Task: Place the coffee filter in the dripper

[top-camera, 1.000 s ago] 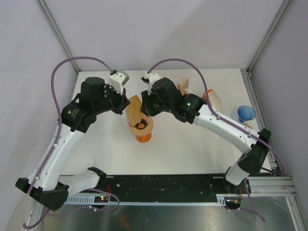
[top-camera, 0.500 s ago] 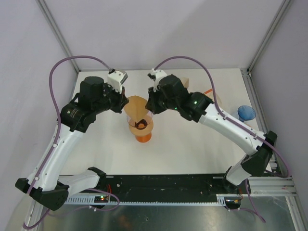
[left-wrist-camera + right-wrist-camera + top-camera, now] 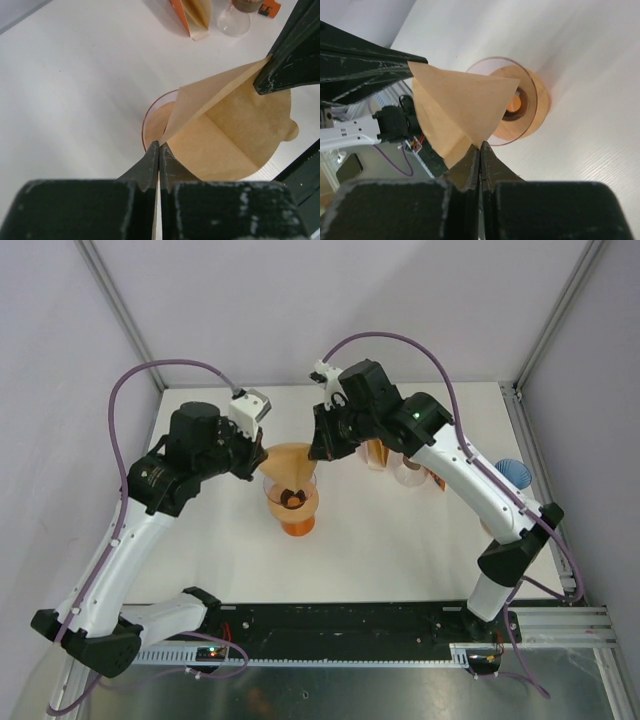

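- Left gripper (image 3: pixel 257 453) — jaws pinched shut on the filter's (image 3: pixel 290 460) left edge.
- Right gripper (image 3: pixel 320 447) — jaws pinched on its right edge.
- Filter hangs opened between them, over the orange dripper (image 3: pixel 292 510) at mid-table.

A white bench (image 3: pixel 400 550) fills the middle, matt and evenly lit, with only soft shadows on it. Pale lilac-grey walls close it in: a back wall (image 3: pixel 330 310), a left wall (image 3: pixel 50 440) and a right wall (image 3: pixel 600 420). Aluminium posts (image 3: pixel 118 310) run up the far corners. A black rail (image 3: pixel 340 625) lines the near edge, with a brushed metal sheet (image 3: pixel 350 690) below it.
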`<state>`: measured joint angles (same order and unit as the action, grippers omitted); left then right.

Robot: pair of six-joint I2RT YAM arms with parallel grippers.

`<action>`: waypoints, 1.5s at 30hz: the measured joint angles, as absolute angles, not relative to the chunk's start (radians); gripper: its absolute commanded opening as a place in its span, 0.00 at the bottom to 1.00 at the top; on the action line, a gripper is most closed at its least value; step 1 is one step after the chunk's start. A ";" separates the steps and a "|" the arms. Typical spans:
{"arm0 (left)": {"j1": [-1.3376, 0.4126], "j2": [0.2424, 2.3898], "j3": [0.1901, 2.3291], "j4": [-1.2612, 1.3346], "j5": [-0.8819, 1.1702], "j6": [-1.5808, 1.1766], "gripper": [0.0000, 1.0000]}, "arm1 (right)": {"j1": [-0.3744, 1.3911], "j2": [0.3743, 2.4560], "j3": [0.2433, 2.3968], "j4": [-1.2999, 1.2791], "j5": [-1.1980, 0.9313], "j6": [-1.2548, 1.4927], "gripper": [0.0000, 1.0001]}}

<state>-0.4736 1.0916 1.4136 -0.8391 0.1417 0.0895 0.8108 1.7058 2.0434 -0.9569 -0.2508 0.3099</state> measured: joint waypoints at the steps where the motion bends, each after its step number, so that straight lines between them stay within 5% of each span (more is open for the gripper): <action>1: -0.474 1.091 1.411 -0.849 0.141 0.094 0.00 | 0.808 1.716 2.045 -0.973 -0.268 0.308 0.00; 24: -0.474 1.076 1.325 -0.954 0.163 0.150 0.00 | 0.803 1.785 2.009 -1.042 -0.429 0.292 0.00; 45: -0.459 1.190 1.325 -0.957 0.126 0.187 0.00 | 0.757 1.839 1.993 -0.956 -0.356 0.299 0.18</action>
